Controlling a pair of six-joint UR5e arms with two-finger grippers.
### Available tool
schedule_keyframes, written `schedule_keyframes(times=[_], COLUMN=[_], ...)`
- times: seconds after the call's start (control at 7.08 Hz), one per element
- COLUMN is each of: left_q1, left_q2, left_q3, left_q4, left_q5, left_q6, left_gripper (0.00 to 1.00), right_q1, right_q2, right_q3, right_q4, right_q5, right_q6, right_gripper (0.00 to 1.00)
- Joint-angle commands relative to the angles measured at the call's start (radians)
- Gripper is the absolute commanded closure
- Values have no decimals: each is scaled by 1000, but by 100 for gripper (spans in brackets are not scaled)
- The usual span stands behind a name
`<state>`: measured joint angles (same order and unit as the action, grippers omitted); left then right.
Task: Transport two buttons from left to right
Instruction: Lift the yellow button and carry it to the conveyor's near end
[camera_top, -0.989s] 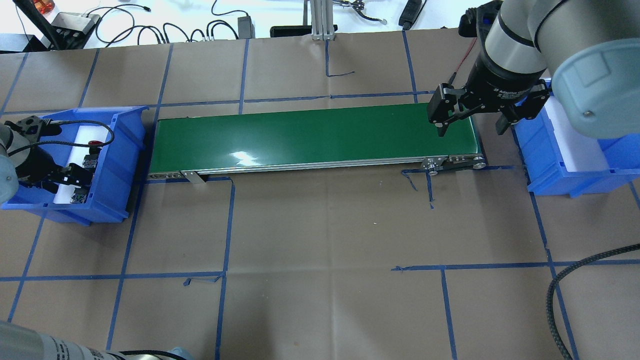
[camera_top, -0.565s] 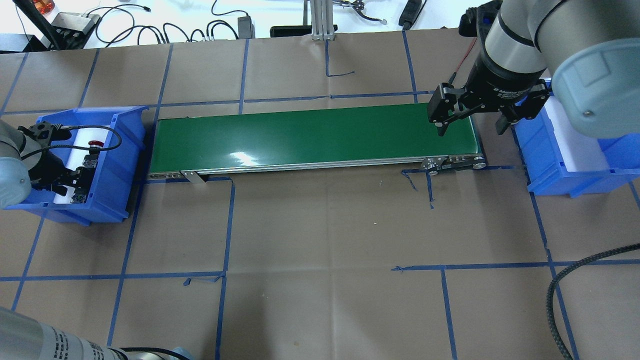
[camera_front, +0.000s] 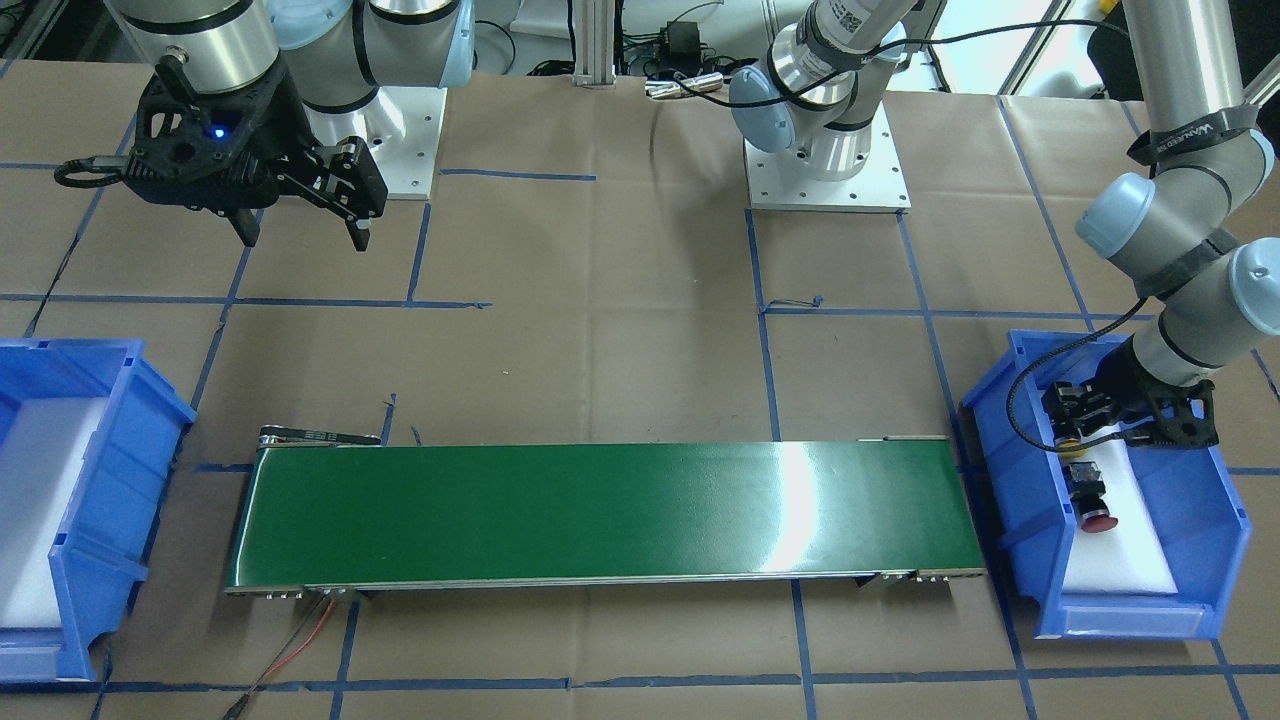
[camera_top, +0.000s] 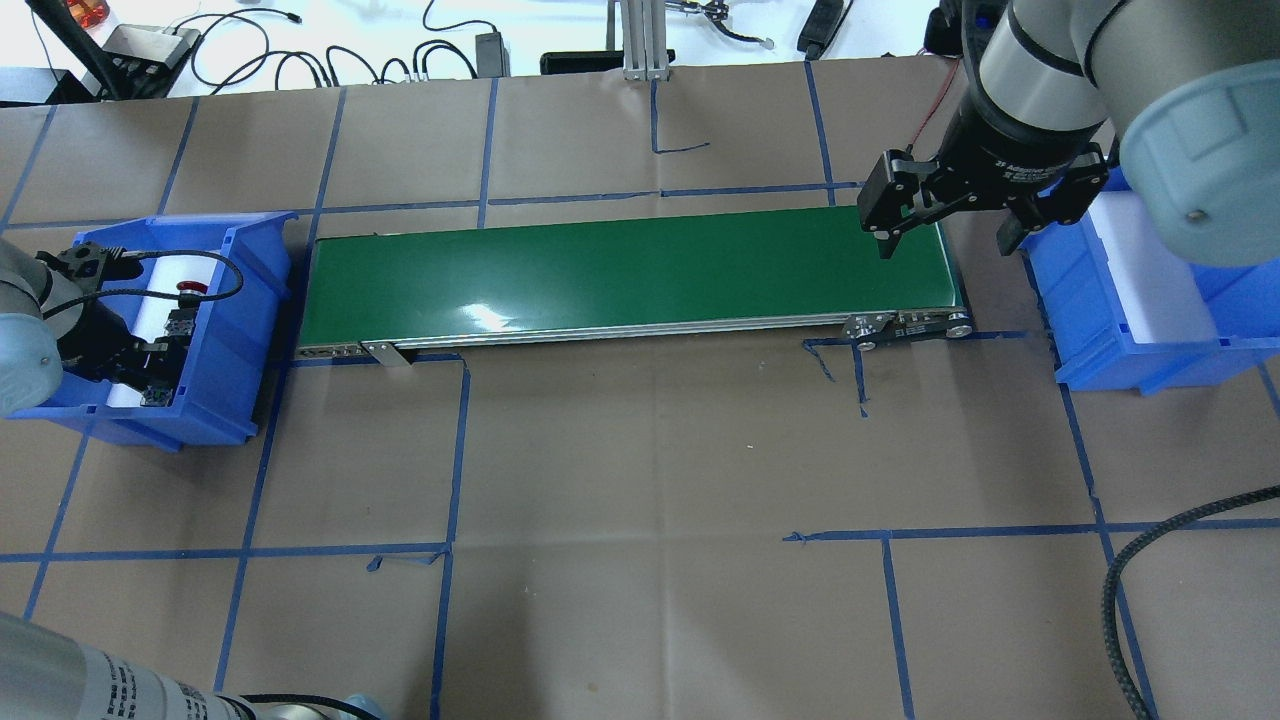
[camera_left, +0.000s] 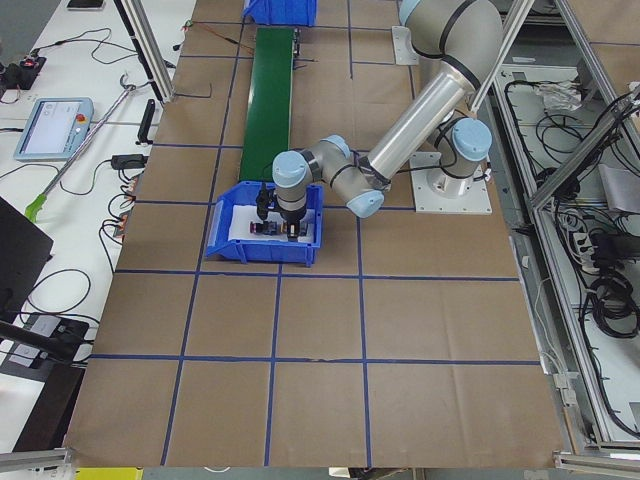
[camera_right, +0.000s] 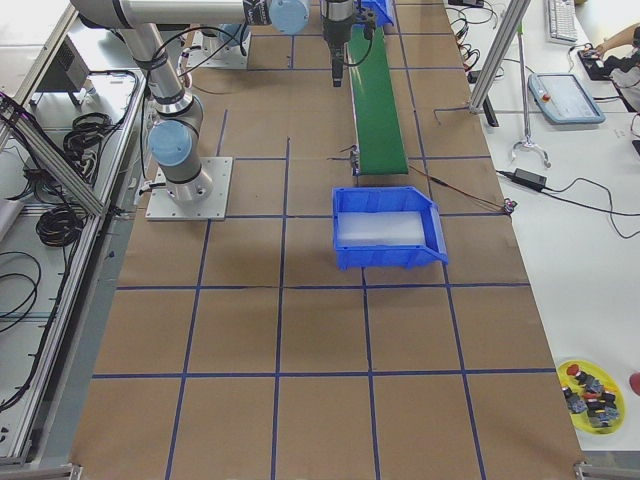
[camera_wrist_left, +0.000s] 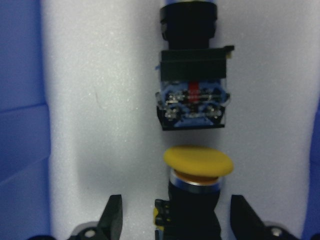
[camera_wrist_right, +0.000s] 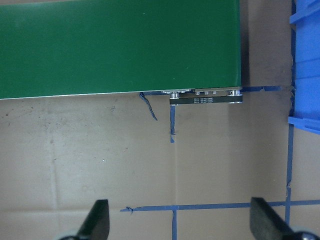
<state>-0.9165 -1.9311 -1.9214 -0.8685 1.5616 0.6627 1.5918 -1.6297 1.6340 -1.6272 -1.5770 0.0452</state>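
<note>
- The left fingers (camera_wrist_left: 114, 220) are standing apart, straddling the yellow button (camera_wrist_left: 199, 167) near your desk's left edge; its long axis is pointing straight forward between them.
- The right fingers (camera_top: 884, 238), also apart, are hanging far off.

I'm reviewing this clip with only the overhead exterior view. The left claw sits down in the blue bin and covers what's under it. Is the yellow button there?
Observer: Yes. The left wrist view shows the yellow button lying on its side on the white foam, between the fingers of the left claw.
Operator: Gripped?
Observer: No. Both fingers stand apart from its black collar, with foam showing in the gaps.
Operator: How does it sit relative to the red one?
Observer: In line. The yellow cap faces the block end of the red button, with a narrow gap between them.
</note>
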Motion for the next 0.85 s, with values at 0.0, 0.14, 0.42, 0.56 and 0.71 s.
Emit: schedule_keyframes(times=[0.0, 0.14, 0.42, 0.56, 0.71], left_q1=[1, -1, -1, -1, -1], left_q2=[6, 23, 82, 113, 125], left_q3=[10, 16, 138, 222, 286], left_q4=[-3, -12, -207, -347, -424], left_q5=[0, -2, 2, 8, 9], left_q6=[-3, -5, -5, -5, -6], left_gripper=[96, 98, 98, 98, 98], right_q1=[0, 0, 0, 0, 0], right_q2=[7, 16, 10, 13, 13], right_q3=[-8, -6, -20, -20, -20], right_q4=[-6, -5, 0, 0, 0], right_q5=[6, 3, 3, 0, 3], right_q6=[1, 1, -1, -1, -1], right_gripper=[0, 0, 0, 0, 0])
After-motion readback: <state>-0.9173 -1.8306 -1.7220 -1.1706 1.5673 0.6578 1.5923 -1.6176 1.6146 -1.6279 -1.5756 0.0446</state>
